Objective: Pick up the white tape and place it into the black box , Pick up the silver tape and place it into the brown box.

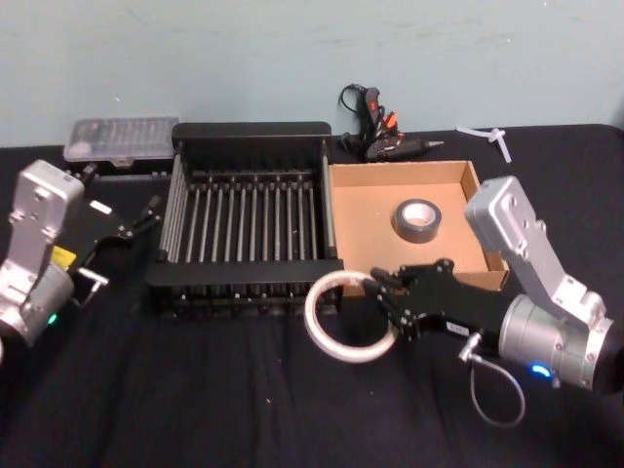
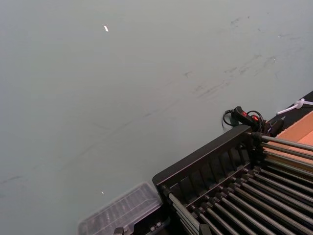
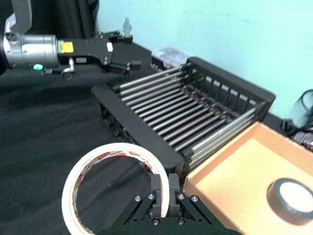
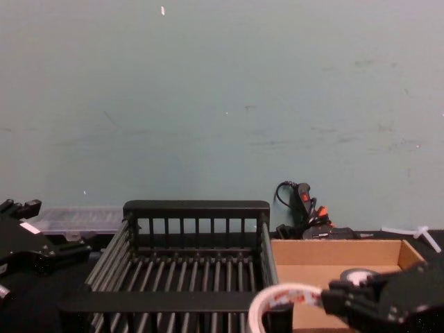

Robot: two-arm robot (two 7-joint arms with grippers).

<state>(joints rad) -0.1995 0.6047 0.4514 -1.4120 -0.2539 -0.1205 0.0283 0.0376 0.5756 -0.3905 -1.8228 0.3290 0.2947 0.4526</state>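
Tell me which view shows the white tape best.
The head view: the whole white tape ring shows, gripped by the right tool before the black box. The right wrist view crops its edge; the chest view shows just its top.

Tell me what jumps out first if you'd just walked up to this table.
The right gripper, jaws shut on the white tape, holds the ring just in front of the black box. The silver tape already lies in the brown box, and the left gripper sits beside the crate's left wall.
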